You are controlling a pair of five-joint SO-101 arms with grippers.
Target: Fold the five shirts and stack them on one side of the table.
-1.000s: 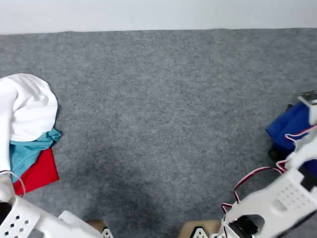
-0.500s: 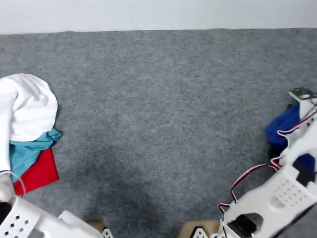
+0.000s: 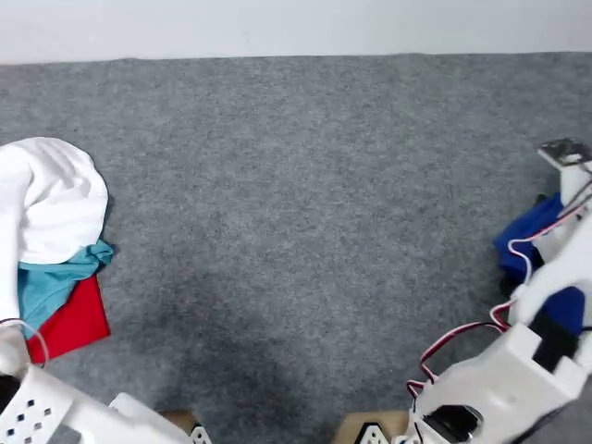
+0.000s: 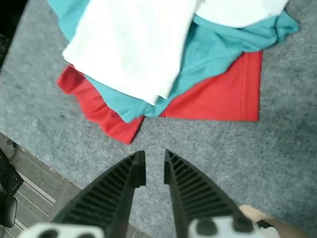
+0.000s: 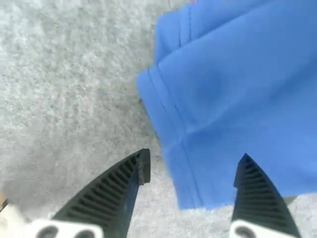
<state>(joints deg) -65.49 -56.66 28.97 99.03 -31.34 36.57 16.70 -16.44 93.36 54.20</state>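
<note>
A stack of shirts lies at the table's left edge: a white shirt (image 3: 51, 199) on top, a teal shirt (image 3: 46, 282) under it and a red shirt (image 3: 74, 324) at the bottom. In the left wrist view the same white shirt (image 4: 133, 44), teal shirt (image 4: 218, 47) and red shirt (image 4: 213, 99) lie just beyond my left gripper (image 4: 154, 163), which hovers over bare felt with its fingers nearly together and nothing between them. A blue shirt (image 3: 536, 245) lies crumpled at the right edge. My right gripper (image 5: 194, 171) is open right above the hem of the blue shirt (image 5: 237, 99).
Grey felt (image 3: 305, 185) covers the table, with a pale wall behind its far edge. The right arm's white body (image 3: 509, 379) and red-white cables (image 3: 462, 338) fill the near right corner. Beyond the felt's edge, the left wrist view has wooden floor (image 4: 29, 173).
The right arm has swung toward the far side at the right edge, its tip now higher over the blue shirt. The left arm and the stack have not moved.
</note>
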